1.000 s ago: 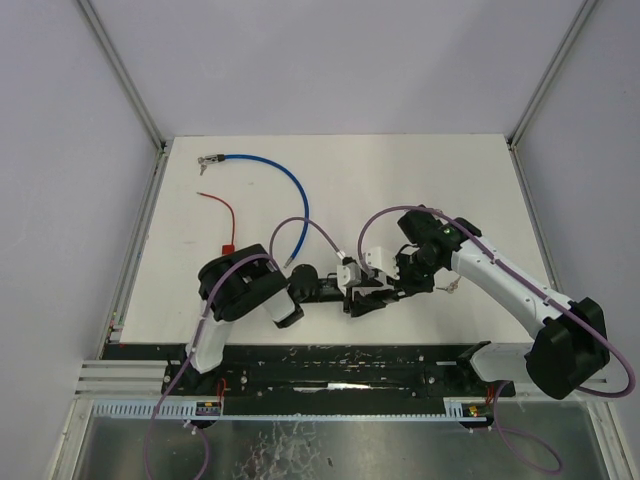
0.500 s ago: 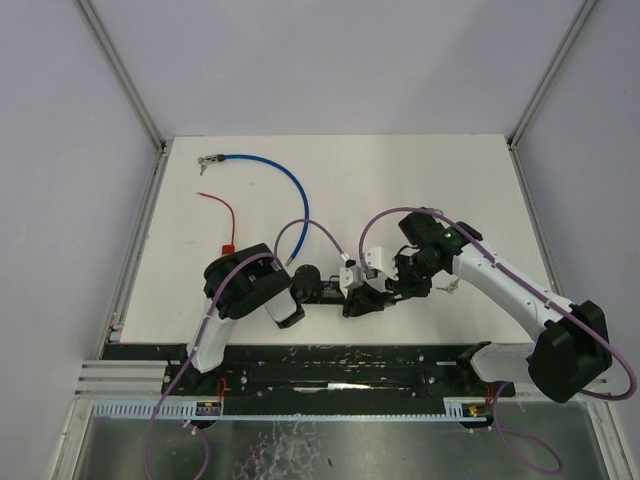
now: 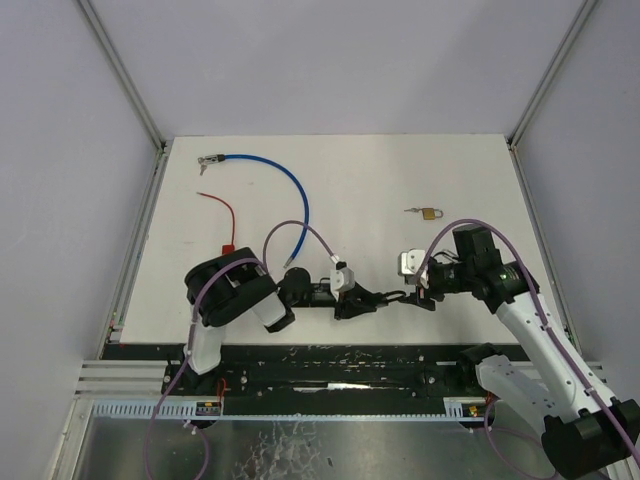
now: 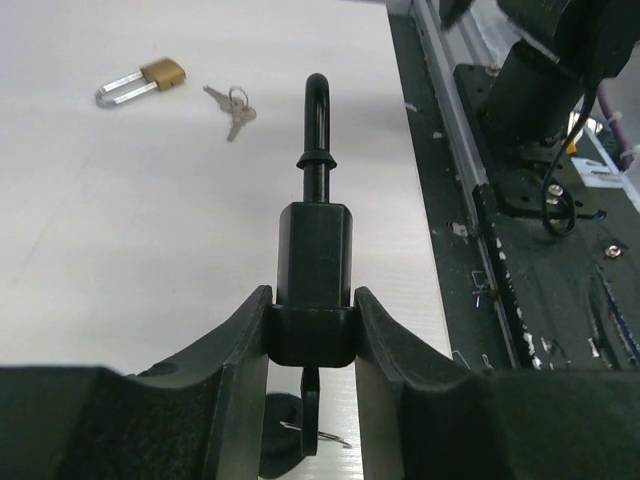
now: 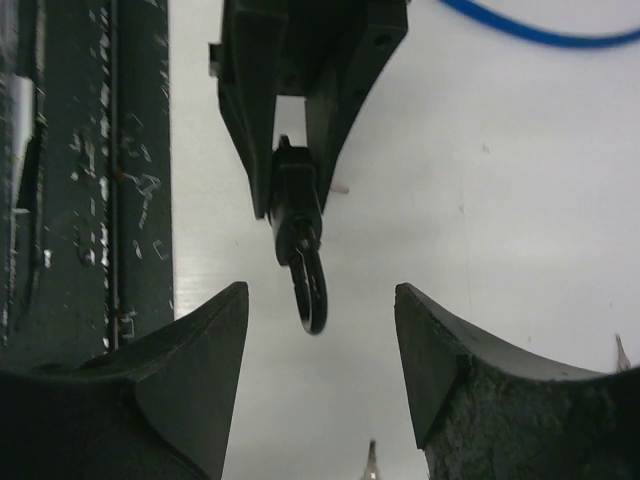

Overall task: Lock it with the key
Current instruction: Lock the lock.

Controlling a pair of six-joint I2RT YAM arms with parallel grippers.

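Lock [image 4: 313,250] sits at the table's [image 3: 400,170] 6 o'clock edge, clamped by its body in the left pincer [image 4: 312,305], loop [image 4: 317,95] aimed at 3 o'clock to face the right pincer [image 5: 320,295]. That pincer gapes open, empty, just short of the loop. Keys [image 4: 232,105] lie toward 2 o'clock.

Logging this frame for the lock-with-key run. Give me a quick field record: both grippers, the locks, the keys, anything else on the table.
left gripper: shut on black lock, shackle end pointing away from its wrist
right gripper: open, empty, facing the shackle, not touching
keys: loose on table beside brass padlock, apart from both grippers
other: blue cable, red cable, far left
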